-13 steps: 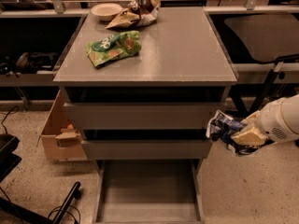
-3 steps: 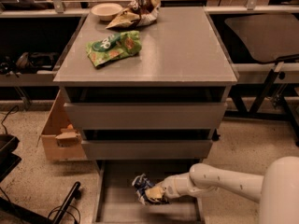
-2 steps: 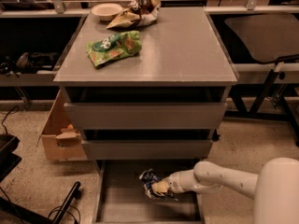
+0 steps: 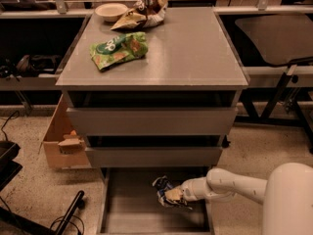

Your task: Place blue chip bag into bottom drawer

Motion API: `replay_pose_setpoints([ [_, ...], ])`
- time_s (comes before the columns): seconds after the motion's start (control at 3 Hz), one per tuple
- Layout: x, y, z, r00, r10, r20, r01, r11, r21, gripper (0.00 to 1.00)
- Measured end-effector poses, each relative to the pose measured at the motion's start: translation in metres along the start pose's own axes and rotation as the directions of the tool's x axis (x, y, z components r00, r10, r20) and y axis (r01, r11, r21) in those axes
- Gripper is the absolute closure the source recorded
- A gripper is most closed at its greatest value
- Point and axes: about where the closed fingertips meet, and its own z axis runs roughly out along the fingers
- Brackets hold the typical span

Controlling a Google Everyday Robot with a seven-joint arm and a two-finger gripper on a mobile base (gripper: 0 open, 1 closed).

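The blue chip bag point(image 4: 163, 189) is crinkled dark blue foil with a pale label. My gripper point(image 4: 172, 196) is opening around it over the open bottom drawer point(image 4: 132, 214), inside its walls toward the right side. My white arm point(image 4: 234, 185) reaches in from the lower right. I cannot tell whether the bag touches the drawer floor.
On the cabinet top point(image 4: 195, 48) lie a green bag point(image 4: 119, 48), a brown-and-white bag point(image 4: 141, 12) and a pale bowl point(image 4: 111, 11). The two upper drawers point(image 4: 151, 121) are shut. A cardboard box point(image 4: 61, 141) stands left of the cabinet; a dark chair point(image 4: 274, 33) is at the right.
My gripper brought the blue chip bag from beside the cabinet's right side down into the open bottom drawer, then shifted it slightly right and back in the last second.
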Motion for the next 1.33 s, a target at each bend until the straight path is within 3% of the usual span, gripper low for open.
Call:
replay_pose_setpoints([
  [1.0,0.0,0.0001,0.0001,1.0,0.0,0.0,0.0,1.0,0.0,0.12],
  [1.33,0.0,0.0001,0.0001,1.0,0.0,0.0,0.0,1.0,0.0,0.0],
])
